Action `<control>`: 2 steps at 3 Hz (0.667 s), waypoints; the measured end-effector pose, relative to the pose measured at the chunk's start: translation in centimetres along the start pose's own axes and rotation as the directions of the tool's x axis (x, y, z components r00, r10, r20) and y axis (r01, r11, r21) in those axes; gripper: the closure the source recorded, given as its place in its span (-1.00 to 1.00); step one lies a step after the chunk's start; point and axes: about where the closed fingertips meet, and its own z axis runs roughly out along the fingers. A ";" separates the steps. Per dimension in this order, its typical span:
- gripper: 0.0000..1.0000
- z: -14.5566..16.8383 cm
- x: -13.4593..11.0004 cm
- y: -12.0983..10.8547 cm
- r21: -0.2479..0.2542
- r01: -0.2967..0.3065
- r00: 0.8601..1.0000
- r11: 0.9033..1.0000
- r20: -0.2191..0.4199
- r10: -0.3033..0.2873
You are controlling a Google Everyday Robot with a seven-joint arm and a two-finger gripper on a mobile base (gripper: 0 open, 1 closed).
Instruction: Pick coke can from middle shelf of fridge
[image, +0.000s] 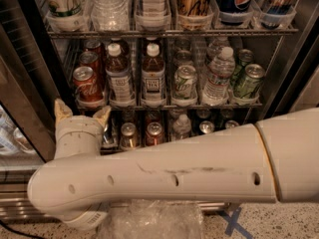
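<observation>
The coke can (pixel 85 85) is red with a silver top. It stands at the front of the leftmost lane on the middle shelf (pixel 199 105) of the fridge (pixel 30 78), with more red cans behind it. My gripper (pixel 83 114) is just below and in front of the can, pointing into the fridge. Its two tan fingertips (pixel 62 111) are spread apart and hold nothing. My white arm (pixel 189 166) crosses the lower part of the view and hides part of the bottom shelf.
Two brown tea bottles (pixel 152 76) stand right of the coke can, then green-and-silver cans (pixel 184 82) and a water bottle (pixel 217 76). The top shelf (pixel 169 32) holds cans and bottles. Small cans (pixel 153 133) sit on the lower shelf. Crumpled plastic (pixel 149 220) lies on the floor.
</observation>
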 end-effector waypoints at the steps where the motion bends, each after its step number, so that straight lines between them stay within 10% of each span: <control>1: -0.60 0.8 0.6 0.2 0.006 0.071 0.997 0.997 -0.002 -0.071; 2: -0.60 1.7 0.2 0.0 0.019 0.153 0.988 0.988 0.013 -0.153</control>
